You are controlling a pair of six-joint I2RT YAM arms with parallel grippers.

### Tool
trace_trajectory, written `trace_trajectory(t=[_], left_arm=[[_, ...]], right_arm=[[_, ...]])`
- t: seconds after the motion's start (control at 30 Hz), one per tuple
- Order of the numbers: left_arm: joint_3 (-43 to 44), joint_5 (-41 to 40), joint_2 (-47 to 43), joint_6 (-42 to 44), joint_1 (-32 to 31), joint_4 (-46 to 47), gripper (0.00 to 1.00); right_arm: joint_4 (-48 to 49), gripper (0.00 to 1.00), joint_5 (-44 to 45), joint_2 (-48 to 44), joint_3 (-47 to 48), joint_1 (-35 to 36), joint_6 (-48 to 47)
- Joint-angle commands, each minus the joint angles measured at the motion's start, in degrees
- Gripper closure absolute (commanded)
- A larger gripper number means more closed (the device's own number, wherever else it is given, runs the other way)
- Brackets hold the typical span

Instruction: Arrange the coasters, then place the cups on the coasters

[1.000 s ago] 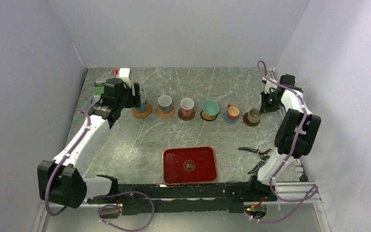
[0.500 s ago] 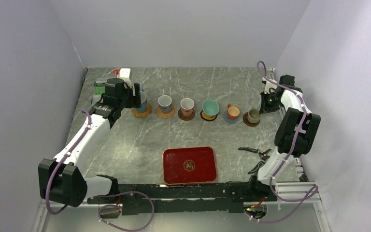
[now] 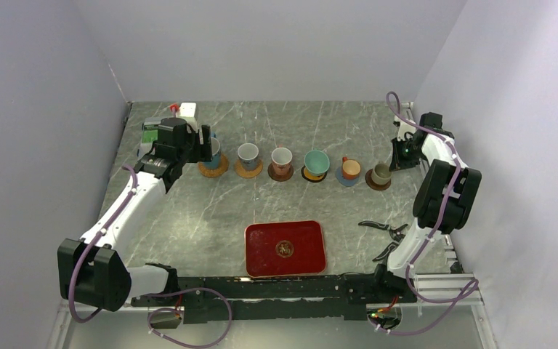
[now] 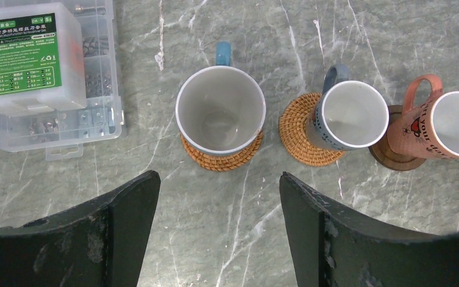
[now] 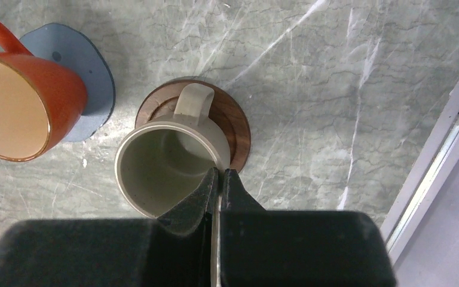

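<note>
The top view alone takes in the whole row: six cups (image 3: 282, 158) upright on six coasters (image 3: 248, 172), lined left to right across the far part of the bench (image 3: 189, 211). The red tray (image 3: 285, 249) lies nearer the arm bases, well apart from them. Only the left wrist view shows the weave of the orange-tan coaster (image 4: 221, 160) under the large white mug (image 4: 220, 110), whose bowl is empty and whose blue handle points toward the far wall. A clear parts box (image 4: 42, 66) with a green label, holding small metal hardware, sits near its left side. The left jaws stand wide and touch nothing, and the mug shows beyond the gap between them. Only the right wrist view shows that the grey-olive cup (image 5: 167, 167) is empty. It stands on a dark brown coaster (image 5: 236, 125), handle likewise toward the far wall, beside the orange cup (image 5: 18, 107) on the blue-grey coaster (image 5: 75, 51). The right jaws are closed on the grey-olive cup's wall, their tips pinching it at the rim.
</note>
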Motion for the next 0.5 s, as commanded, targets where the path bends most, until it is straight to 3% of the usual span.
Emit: trace_trajectory(t=[0.0,0.33,0.47], left_arm=[[0.74,-0.48,-0.69,0.77,-0.19,1.13,0.21],[0.83,-0.44,-1.27,0.69,-0.2,1.05,0.21],[0.83,-0.5,-1.4,0.69,-0.2,1.04,0.21]], right_arm=[[1.48,0.99,-1.35,0.31,2.75,-0.38,0.23],[1.78,0.72,-1.07,-0.57,2.67,-0.38,0.82],[2.4,0.67,-0.9,-1.22,2.37,-0.34,1.17]])
